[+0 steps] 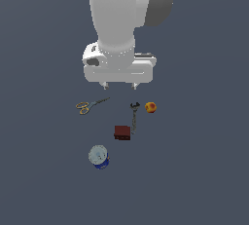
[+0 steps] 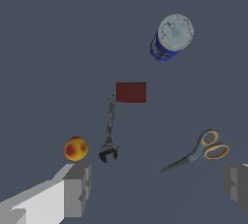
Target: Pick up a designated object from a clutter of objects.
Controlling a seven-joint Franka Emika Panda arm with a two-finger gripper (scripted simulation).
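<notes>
The dark red-brown box (image 1: 122, 132) lies flat on the grey floor near the middle of the clutter; it also shows in the wrist view (image 2: 131, 92). My gripper (image 1: 119, 86) hangs high above the floor, behind the clutter, fingers wide apart and empty. In the wrist view its fingers (image 2: 77, 190) frame the lower corners, far from the box. The box touches or nearly touches the handle end of the wrench (image 1: 133, 115).
Yellow-handled scissors (image 1: 87, 105) lie on the exterior view's left. An orange-red fruit (image 1: 151, 107) sits right of the wrench (image 2: 109, 136). A blue silver-topped can (image 1: 99, 157) stands in front of the box. The wrist view also shows the can (image 2: 171, 37), fruit (image 2: 76, 149) and scissors (image 2: 200, 150).
</notes>
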